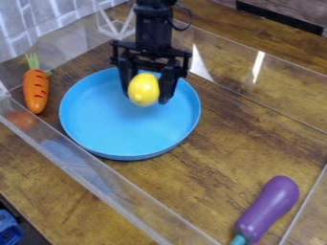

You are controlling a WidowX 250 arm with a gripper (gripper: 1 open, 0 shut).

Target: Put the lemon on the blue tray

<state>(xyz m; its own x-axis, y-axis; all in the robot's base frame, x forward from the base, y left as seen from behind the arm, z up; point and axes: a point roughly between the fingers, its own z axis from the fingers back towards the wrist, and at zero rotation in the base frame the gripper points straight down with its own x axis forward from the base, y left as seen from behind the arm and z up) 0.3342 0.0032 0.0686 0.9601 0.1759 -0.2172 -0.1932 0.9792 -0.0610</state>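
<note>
Bright-yellow, smooth oval lemon (143,89) sits clamped in the black gripper (144,91) over the blue tray (102,129).

No text, label, brand, number or sign can be read on anything here.

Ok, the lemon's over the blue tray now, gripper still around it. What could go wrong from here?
1. The small bright-yellow oval lemon looks held above the large round light-blue plastic tray, right of its centre. Released from height, it could roll or bounce toward the low rim.
2. The black gripper has fingers on both sides of the lemon; opening only slightly might drag it along on retreat.
3. The orange carrot lies just beyond the tray's left rim; a wide swing could nudge it.
</note>
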